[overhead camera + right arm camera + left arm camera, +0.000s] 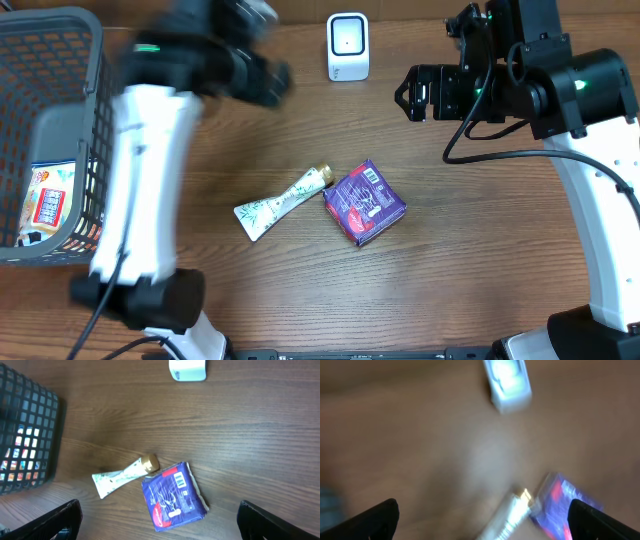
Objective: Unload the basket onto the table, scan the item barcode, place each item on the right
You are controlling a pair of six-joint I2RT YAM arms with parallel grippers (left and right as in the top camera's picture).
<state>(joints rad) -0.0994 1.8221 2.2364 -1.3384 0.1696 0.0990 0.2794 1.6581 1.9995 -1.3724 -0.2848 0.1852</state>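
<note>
My left gripper (483, 510) wide open, empty; right gripper (160, 510) likewise | purple cardboard box (364, 203) mid-table, barcode (178, 479) up, just beside white squeeze tube (283, 203) | I should grip box sides, keeping barcode clear for white scanner (348, 45) at far edge.

left arm (150, 170): blurred | basket (98, 110): cut by left edge | white scanner (509, 385): sharp, clearly seen

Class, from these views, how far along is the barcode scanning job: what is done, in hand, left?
Done, apparently: one packet lies in the basket. In hand: nothing; the left gripper and right gripper are both open and empty. Left: the tube and the purple pack lie on the table, short of the scanner.
</note>
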